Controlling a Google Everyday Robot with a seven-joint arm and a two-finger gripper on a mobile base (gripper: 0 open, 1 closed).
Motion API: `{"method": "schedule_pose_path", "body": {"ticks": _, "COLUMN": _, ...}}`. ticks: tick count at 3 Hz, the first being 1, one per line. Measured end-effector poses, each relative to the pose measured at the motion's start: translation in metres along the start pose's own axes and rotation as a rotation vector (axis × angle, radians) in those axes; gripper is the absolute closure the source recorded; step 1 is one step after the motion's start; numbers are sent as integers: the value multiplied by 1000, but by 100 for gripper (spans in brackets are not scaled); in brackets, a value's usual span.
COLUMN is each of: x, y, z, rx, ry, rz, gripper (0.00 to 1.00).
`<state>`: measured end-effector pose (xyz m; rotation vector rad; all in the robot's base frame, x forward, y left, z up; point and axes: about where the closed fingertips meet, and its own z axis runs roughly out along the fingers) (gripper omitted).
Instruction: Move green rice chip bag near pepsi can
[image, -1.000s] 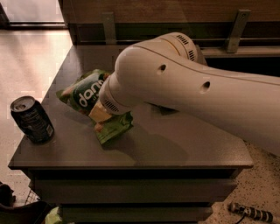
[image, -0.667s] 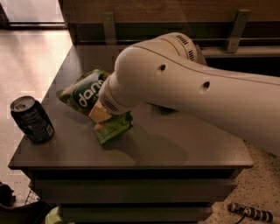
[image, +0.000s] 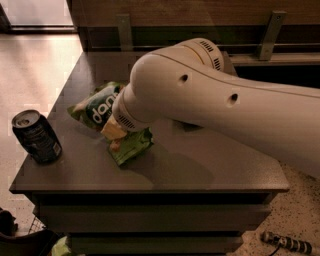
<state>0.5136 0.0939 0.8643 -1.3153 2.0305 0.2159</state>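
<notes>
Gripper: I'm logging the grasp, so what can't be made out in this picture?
Camera view:
gripper, at the green rice chip bag: covered by the arm, grasp unreadable.
Bag's middle: under the arm.
pepsi can print: too small to read.

A grey table (image: 210, 172) stands before a wood-panelled wall (image: 200, 12) fitted with metal brackets (image: 270, 35). Pale floor (image: 35, 65) lies to its left, and a dark rod-like object (image: 287, 243) lies at lower right. The gripper (image: 116, 135) sits low over the table's left half.
</notes>
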Motion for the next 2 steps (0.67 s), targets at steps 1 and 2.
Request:
{"method": "schedule_pose_path", "body": {"ticks": 1, "x": 0, "y": 1, "z": 1, "rx": -1, "ry": 0, "rz": -1, "gripper": 0}}
{"method": "schedule_pose_path", "body": {"ticks": 2, "x": 0, "y": 1, "z": 1, "rx": -1, "ry": 0, "rz": -1, "gripper": 0}}
